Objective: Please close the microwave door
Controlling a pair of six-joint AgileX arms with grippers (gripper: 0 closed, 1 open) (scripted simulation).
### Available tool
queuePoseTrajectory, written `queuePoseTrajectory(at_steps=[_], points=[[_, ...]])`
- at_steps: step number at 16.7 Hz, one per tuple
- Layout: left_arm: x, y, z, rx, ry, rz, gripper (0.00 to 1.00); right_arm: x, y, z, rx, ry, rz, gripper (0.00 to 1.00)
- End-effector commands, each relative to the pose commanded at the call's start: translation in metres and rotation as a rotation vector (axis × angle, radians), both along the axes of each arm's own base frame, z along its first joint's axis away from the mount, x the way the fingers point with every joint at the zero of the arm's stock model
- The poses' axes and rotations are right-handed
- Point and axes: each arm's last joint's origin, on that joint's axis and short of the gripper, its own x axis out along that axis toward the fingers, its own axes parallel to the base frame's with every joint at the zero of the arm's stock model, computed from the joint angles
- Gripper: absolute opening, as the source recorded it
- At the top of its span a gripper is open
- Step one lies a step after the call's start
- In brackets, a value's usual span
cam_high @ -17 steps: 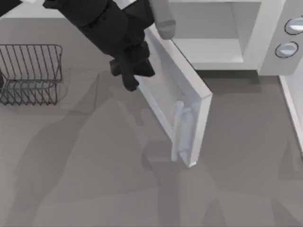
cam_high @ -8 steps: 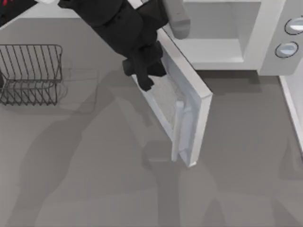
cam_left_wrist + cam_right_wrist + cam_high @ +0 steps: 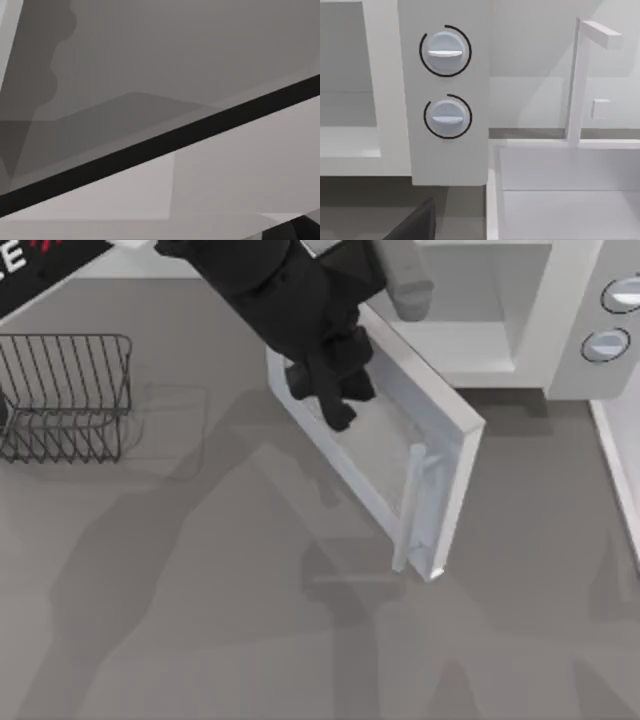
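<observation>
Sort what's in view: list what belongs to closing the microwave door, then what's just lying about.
Belongs to the job:
microwave door, standing open
microwave
left tool, against the door's outer face

Just lying about:
wire rack, at the table's left
white sink-like basin beside the microwave

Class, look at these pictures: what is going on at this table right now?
The left arm's end effector is pressed against the outer face of the microwave door, near its hinge side. The door stands partly open, angled out from the microwave, whose cavity is exposed. A wire rack sits at the table's left. The right arm's wrist camera faces the microwave's knobs.
</observation>
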Motion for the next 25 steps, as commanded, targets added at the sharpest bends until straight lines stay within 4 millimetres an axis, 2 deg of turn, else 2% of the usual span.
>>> queuePoseTrajectory(at_steps=[2,10,14,20,25], points=[[0.0,0.001,0.0,0.0,0.001,0.002,0.0,0.0,0.0,0.0,0.0,0.0,0.0,1.0],[0.0,-0.018,0.0,-0.001,0.0,0.003,0.0,0.0,0.0,0.0,0.0,0.0,0.0,1.0],[-0.001,-0.017,0.001,-0.001,0.004,0.004,0.0,0.0,0.0,0.0,0.0,0.0,0.0,1.0],[-0.001,-0.035,0.001,0.0,0.005,0.005,0.0,0.0,0.0,0.0,0.0,0.0,0.0,1.0],[-0.001,-0.034,0.002,-0.002,0.003,0.007,0.0,0.0,0.0,0.0,0.0,0.0,0.0,1.0]])
